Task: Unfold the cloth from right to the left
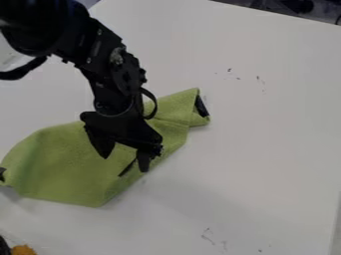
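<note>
Nearest, at the lower left of the camera view, an orange thing is sitting beside a dark object, both running out of view, and some small dark scuffs are showing on the white table farther right. Just beyond these, my green cloth is lying across the left half of the view, its broad part spreading toward the left edge and one blunt corner pointing at the near side. A dark patch is marking its left end. Over the middle of the cloth I am holding my black pincer pointing down, its two fingers standing apart with a gap between them; whether their tips are touching the fabric, I cannot tell. A thin dark streak is slanting across the green between them. Farther along, the cloth is narrowing and creasing toward its right end, where another dark patch is showing at the edge. My black arm is coming in from the upper left, a black cable curving beside it. More specks are dotting the table toward its far side, and dark clutter is lying past the far edge
</note>
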Robot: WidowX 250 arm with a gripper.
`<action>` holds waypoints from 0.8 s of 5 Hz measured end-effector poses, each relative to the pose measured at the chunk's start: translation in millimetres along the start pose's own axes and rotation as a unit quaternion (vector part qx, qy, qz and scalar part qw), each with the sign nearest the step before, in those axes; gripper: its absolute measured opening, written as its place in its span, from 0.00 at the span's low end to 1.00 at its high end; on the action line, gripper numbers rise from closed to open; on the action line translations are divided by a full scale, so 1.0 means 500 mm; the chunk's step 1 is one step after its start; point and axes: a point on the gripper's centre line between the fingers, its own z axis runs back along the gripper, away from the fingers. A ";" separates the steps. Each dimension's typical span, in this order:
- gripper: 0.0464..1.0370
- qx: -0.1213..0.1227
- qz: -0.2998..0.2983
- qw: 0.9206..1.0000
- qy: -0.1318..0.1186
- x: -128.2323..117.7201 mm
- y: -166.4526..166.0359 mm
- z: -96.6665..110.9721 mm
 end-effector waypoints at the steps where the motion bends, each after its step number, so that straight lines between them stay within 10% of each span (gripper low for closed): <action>1: 0.96 -0.009 -0.001 1.000 -0.003 0.003 0.003 -0.013; 2: 0.93 -0.014 0.002 1.000 -0.005 0.001 -0.001 -0.027; 4: 0.33 -0.018 -0.007 1.000 -0.008 0.002 -0.005 -0.039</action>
